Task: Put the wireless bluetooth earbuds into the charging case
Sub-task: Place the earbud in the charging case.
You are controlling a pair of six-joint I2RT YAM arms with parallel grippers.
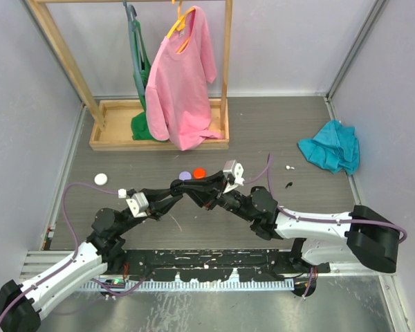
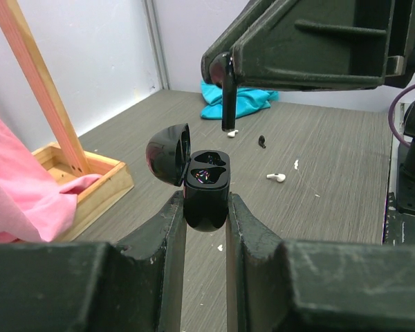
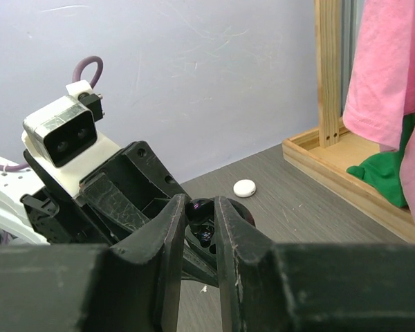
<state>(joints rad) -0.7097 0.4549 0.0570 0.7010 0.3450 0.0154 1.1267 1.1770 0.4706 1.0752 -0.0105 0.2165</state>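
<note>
**Top view.** Left pincer and right pincer meet tip to tip over the middle of the grey table, just in front of a lilac round case and a red round case. What they hold is too small to tell here. A white round case lies well apart to the left. A white earbud and a dark earbud lie loose on the table to the right, near a teal cloth. At the back, a wooden rack carries a pink shirt and a green garment.

**Left wrist view.** The left pincer's fingers are pressed against both sides of the black charging case. The case stands upright with its lid swung open to the left and its two sockets exposed. Above it, the right pincer pinches a black earbud by the head, stem pointing straight down. The earbud is over the case but apart from it. A second white earbud lies on the table beyond.

**Right wrist view.** The right pincer's fingers stand almost together on a small dark piece. The piece cannot be told clearly from the dark case parts just beneath it. The left pincer, with its wrist camera, faces them directly.
</note>
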